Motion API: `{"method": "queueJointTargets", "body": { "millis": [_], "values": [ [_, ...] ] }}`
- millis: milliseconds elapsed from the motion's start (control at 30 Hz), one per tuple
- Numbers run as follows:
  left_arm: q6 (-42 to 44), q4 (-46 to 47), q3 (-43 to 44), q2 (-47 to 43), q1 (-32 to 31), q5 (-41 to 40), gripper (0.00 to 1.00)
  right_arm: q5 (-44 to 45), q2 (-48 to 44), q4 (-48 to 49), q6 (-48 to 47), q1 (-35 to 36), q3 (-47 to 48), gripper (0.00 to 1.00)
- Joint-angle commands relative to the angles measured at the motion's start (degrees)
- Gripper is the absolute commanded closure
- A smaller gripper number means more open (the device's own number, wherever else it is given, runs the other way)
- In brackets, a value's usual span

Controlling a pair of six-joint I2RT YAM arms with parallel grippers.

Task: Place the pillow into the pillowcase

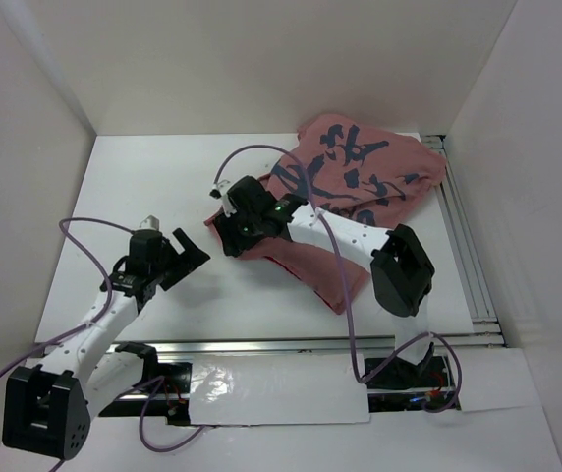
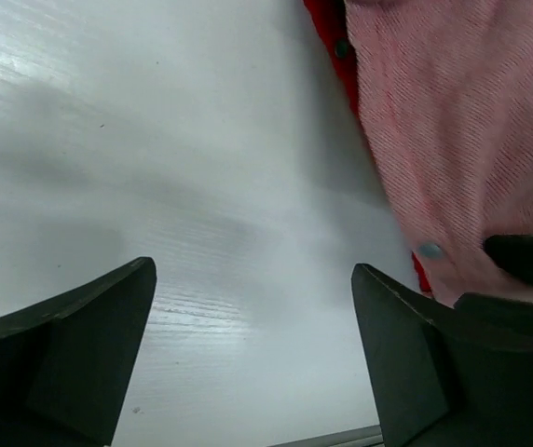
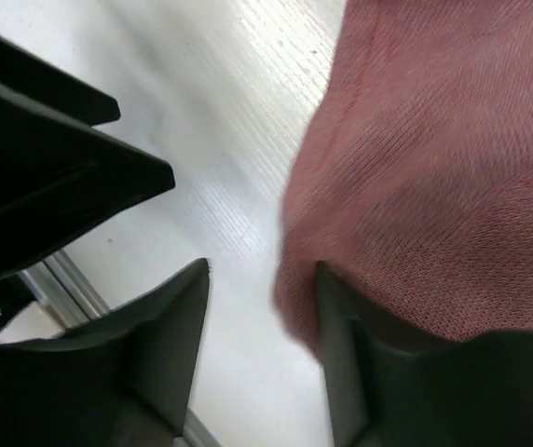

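Shows the pillowcase (image 1: 360,187), faded pink side up with dark brush marks, bunched at about two o'clock on the white desk (image 1: 143,177). Finds the left hand (image 1: 191,254) released at nine o'clock, fingers (image 2: 61,354) spread wide over bare desk. Finds the right hand (image 1: 220,221) at the cloth's nine-o'clock edge, also released: fingers (image 3: 169,354) parted, bare desk between them, pink fabric touching one finger only.

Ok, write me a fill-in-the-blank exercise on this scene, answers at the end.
The pillowcase shows a faded ____ side with dark marks.
The left gripper, above the table, is ____, not shut.
In the top view, the right gripper sits at the pillowcase's ____ end.
Missing words: pink; open; left.
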Motion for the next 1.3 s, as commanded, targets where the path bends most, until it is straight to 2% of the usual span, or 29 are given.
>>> {"method": "queueJointTargets", "body": {
  "millis": [0,33,167,333,367,467,533,667,700,767,800,833,933,1033,1167,1267],
  "values": [
    [2.03,5.46,0.86,1.21,0.95,4.02,0.0,2.63,-4.81,0.64,0.45,1.31,-3.25,0.41],
    [2.64,6.52,1.56,2.43,0.95,4.02,0.0,3.34,-8.39,1.25,0.97,1.31,-4.66,0.3],
    [4.13,11.44,8.13,12.0,2.96,5.15,0.0,10.78,-18.76,2.4,4.65,1.31,-12.57,0.13],
    [6.33,20.06,13.95,24.49,4.2,8.86,0.0,19.94,-33.54,-1.63,13.44,0.09,-26.87,0.05],
    [6.94,20.07,15.09,28.34,4.2,6.51,0.0,20.56,-38.27,-2.6,16.68,-0.44,-28.65,0.05],
    [10.54,21.11,20.88,35.55,4.73,7.09,0.02,21.27,-45.92,-7.6,23.36,-1.67,-34.64,0.03],
    [12.74,23.66,21.43,38.38,4.73,9.11,0.08,21.8,-48.58,-11.82,26.8,-2.2,-37.44,0.03],
    [14.16,27.52,22.57,42.78,4.73,12.28,0.29,22.5,-52.9,-16.75,32.96,-2.73,-41.41,0.03],
    [14.77,27.54,22.57,43.48,4.73,12.28,0.42,22.5,-53.51,-17.28,33.58,-2.73,-43.16,0.03],
    [14.25,29.2,21.78,43.49,4.73,13.24,0.57,22.5,-53.52,-18.15,33.59,-3.34,-43.7,0.03],
    [14.25,31.99,21.0,43.49,4.73,14.99,0.68,22.5,-52.74,-18.69,34.11,-3.34,-44.4,0.03],
    [13.72,32.98,20.38,43.49,4.73,15.01,0.98,22.5,-51.77,-19.21,34.11,-4.04,-44.4,0.03],
    [13.19,33.6,20.9,43.49,4.73,15.62,1.0,23.91,-49.66,-19.83,34.99,-4.58,-46.95,0.03],
    [12.58,34.65,19.07,39.9,4.73,15.62,1.0,23.91,-47.46,-17.29,33.69,-7.29,-50.9,0.03],
    [11.87,33.62,16.78,33.84,4.73,12.65,1.0,18.65,-44.65,-8.17,28.85,-11.51,-56.34,0.06],
    [12.58,31.59,16.77,30.15,4.73,12.64,1.0,17.15,-43.41,-2.9,25.77,-11.52,-57.75,0.08]
  ]
}}
